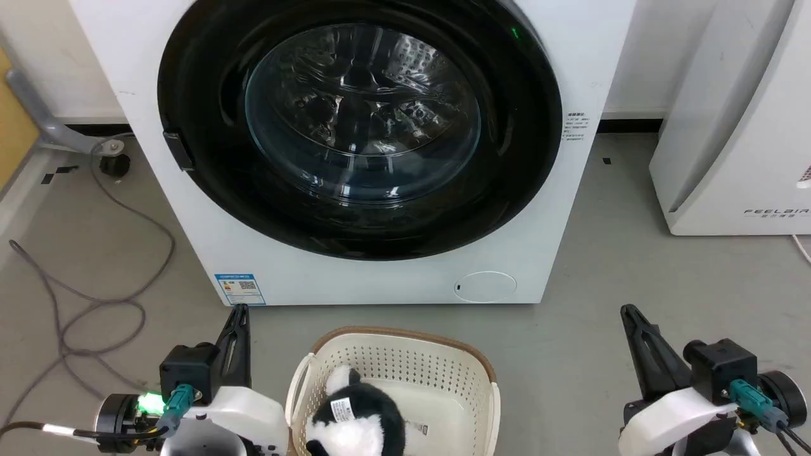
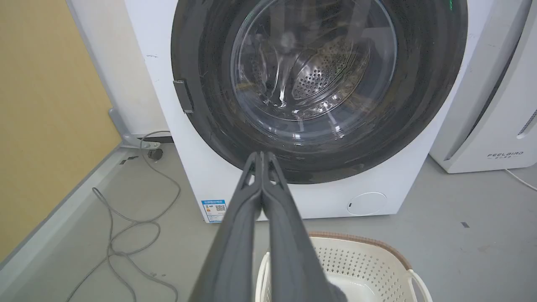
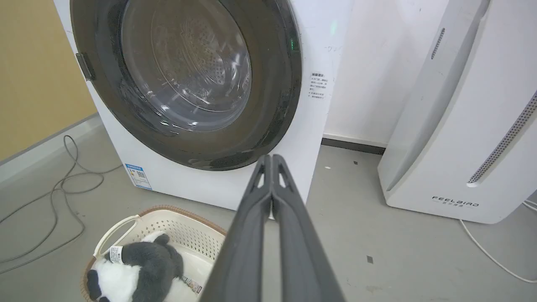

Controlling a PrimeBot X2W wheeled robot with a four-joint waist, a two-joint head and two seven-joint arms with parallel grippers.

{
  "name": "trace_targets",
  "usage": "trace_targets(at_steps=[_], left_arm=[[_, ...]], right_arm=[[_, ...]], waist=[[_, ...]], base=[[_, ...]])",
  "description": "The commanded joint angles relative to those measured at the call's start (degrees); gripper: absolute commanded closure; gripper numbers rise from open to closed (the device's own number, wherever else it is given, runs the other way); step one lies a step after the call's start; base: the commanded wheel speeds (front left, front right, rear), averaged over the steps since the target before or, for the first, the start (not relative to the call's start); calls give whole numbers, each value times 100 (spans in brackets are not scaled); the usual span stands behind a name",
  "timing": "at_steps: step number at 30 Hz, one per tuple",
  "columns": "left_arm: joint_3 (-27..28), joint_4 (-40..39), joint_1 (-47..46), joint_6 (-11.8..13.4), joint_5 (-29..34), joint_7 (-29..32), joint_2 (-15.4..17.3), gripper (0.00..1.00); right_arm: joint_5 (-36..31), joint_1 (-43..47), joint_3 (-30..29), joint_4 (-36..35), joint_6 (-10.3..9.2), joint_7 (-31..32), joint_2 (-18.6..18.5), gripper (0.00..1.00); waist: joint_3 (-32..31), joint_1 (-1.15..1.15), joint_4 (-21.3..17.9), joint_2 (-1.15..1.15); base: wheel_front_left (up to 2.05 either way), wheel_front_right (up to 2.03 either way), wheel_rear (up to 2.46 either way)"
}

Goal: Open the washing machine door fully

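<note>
In the head view the door (image 1: 359,126) sat shut, flat against the machine (image 1: 355,285), ahead of and above both my grippers, its round face turned squarely toward me. My left gripper (image 1: 240,315) had its fingers pressed together on nothing, the tips aimed at the machine's lower left corner, near it but apart. My right gripper (image 1: 628,315) was closed and empty too, out beyond the machine's right edge. Between them and lower stood a basket (image 1: 405,334) with a plush toy (image 1: 355,418) in it. A small tab (image 1: 178,151) sat on the door's rim, up and slightly left of my left tips. In the left wrist view my closed tips lined up with the door's bottom rim without touching it, the glass bowl directly above them and the tab up to their left. In the right wrist view the door lay up and left of my closed tips, with an appliance (image 3: 461,126) off to their right. I could not tell whether the tab was catch or hinge. My left arm was nearer it, my right nearer the opposite rim, and I judged either would have to part its fingers to take an edge.
</note>
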Motion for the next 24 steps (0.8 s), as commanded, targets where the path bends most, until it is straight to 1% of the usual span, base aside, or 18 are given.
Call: trace_targets(at_steps=[1, 15, 16, 23, 24], left_arm=[[6, -25, 81, -25, 16, 1, 0, 100], [-2, 3, -1, 2, -2, -1, -1, 100], [-5, 4, -2, 6, -2, -2, -1, 0], [-71, 74, -20, -3, -70, -73, -1, 0], [-81, 87, -24, -4, -80, -85, -1, 0]], right_arm=[[-44, 37, -15, 6, 5, 3, 11, 100], [5, 1, 2, 1, 0, 0, 0, 100], [5, 1, 5, 0, 0, -1, 0, 0], [78, 5, -7, 69, 0, -49, 1, 0], [92, 4, -8, 82, 0, -58, 1, 84]], waist=[[0, 0, 0, 0], [0, 0, 0, 0], [0, 0, 0, 0], [-4, 0, -9, 0], [-5, 0, -10, 0]], base=[[0, 0, 0], [0, 0, 0], [0, 0, 0], [0, 0, 0], [0, 0, 0]])
